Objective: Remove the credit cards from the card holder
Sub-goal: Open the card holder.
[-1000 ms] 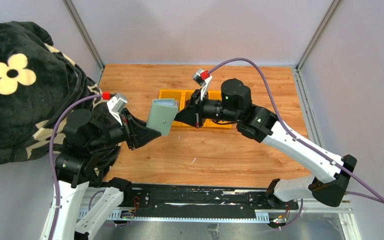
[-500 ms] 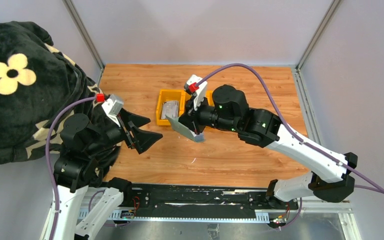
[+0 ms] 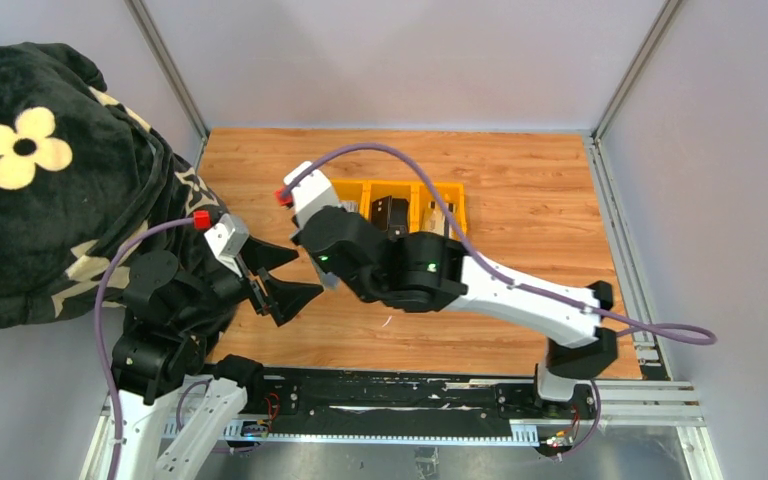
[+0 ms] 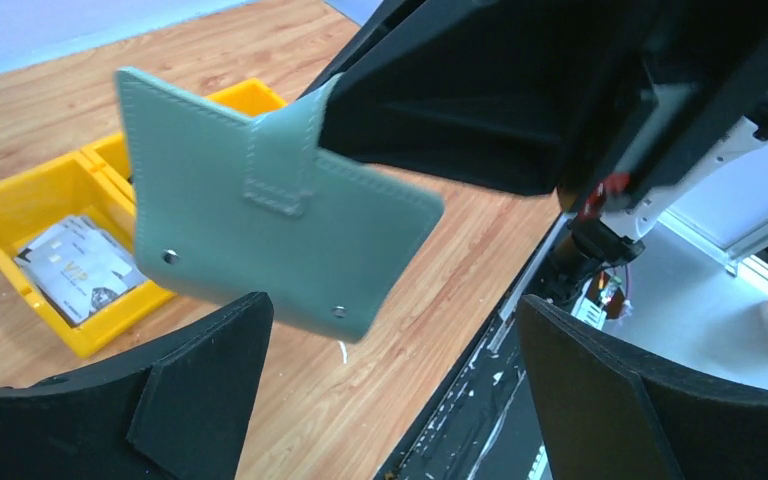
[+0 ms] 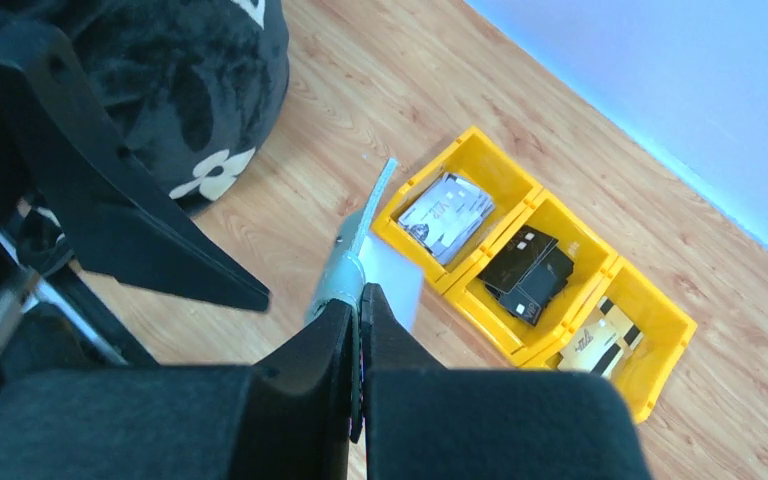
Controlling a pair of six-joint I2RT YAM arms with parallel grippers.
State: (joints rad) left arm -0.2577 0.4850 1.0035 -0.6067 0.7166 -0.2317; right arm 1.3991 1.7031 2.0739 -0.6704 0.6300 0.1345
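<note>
3 bins of the yellow plastic tray (image 5: 657, 295) hold the flat credit cards (image 5: 445, 210). My right gripper (image 5: 358, 300) pinches the stitched, sage-green card holder (image 4: 260, 230) aloft. My left gripper (image 3: 300, 272) gapes wide, empty, beside it.

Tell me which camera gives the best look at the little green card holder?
The left wrist view: the card holder shows its broad green face with the snap tab, pinched by the right fingers. The right wrist view sees it only edge-on; in the top view the right arm covers it.

Bright, even light; faint shadows
</note>
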